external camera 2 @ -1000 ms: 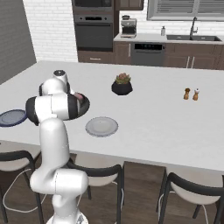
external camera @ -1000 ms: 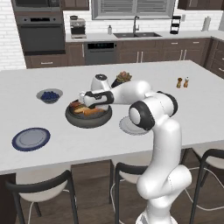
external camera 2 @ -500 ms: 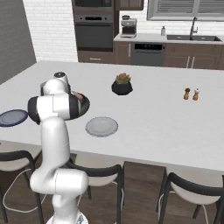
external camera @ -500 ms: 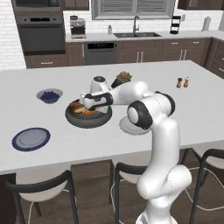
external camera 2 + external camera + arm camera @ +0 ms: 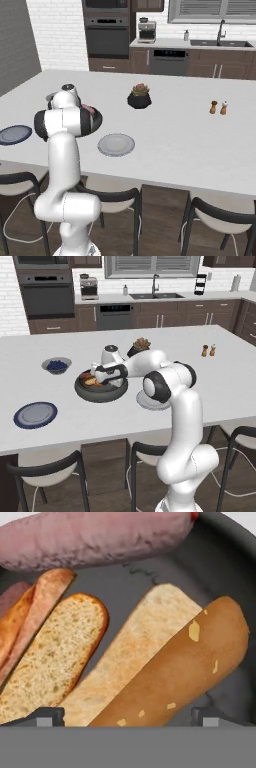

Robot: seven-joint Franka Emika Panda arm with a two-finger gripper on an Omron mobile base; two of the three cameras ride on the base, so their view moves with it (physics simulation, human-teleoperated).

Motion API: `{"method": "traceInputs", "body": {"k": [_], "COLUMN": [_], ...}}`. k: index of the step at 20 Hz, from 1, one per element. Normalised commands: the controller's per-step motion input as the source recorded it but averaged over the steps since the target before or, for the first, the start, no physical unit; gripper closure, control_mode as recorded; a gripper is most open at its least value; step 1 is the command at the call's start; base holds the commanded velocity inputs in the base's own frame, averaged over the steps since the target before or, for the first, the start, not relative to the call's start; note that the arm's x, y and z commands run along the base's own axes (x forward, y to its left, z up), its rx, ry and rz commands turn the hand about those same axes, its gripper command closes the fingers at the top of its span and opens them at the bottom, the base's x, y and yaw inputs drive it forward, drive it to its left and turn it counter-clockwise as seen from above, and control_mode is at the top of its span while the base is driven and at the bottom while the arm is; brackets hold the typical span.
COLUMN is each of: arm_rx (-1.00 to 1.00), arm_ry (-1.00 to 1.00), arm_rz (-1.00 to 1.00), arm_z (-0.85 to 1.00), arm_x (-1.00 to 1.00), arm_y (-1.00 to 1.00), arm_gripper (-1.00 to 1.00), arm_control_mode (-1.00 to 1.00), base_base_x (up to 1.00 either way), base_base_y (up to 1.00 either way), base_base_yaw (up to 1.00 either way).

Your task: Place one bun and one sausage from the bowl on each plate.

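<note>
The wide dark-grey bowl [image 5: 100, 393] sits on the island counter, and its wall [image 5: 225, 567] also shows in the hand view. My gripper [image 5: 95, 376] reaches down into it, open, with nothing between the fingers. In the hand view its fingertips [image 5: 46, 716] straddle a split bun [image 5: 165, 662]. A second split bun [image 5: 55, 652] lies to the left. A pink sausage [image 5: 95, 537] lies across the top, and another sausage [image 5: 12, 597] peeks in at the left edge. The blue-rimmed plate [image 5: 35, 414] lies left of the bowl. The light-grey plate [image 5: 116, 144] lies to its right.
A small bowl of blue berries [image 5: 56, 365] stands behind the big bowl on the left. A black plant pot [image 5: 141, 347] and two shakers [image 5: 208, 350] stand farther back. Stools [image 5: 47, 476] line the counter's near edge.
The hand has shifted only slightly over the bowl. Its jaws stay wide open and nothing has been picked up.
</note>
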Motion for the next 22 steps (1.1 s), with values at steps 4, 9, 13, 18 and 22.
{"method": "traceInputs", "body": {"k": [4, 9, 13, 18, 22], "arm_rx": [0.00, 0.00, -0.02, 0.00, -0.01], "arm_ry": [0.00, 0.00, 0.01, -0.01, 0.00], "arm_rz": [-0.01, 0.00, 0.00, 0.00, 0.00], "arm_z": [-0.06, 0.00, 0.33, 0.98, 0.87], "arm_x": [0.00, 0.00, -0.25, -0.67, -0.58], "arm_y": [0.00, 0.00, -0.06, -0.38, -0.38], "arm_gripper": [1.00, 1.00, 1.00, 1.00, 1.00], "arm_control_mode": [-1.00, -1.00, -1.00, -1.00, -1.00], "base_base_x": [0.00, 0.00, 0.00, 0.00, 0.00], "base_base_y": [0.00, 0.00, 0.00, 0.00, 0.00], "base_base_yaw": [0.00, 0.00, 0.00, 0.00, 0.00]}}
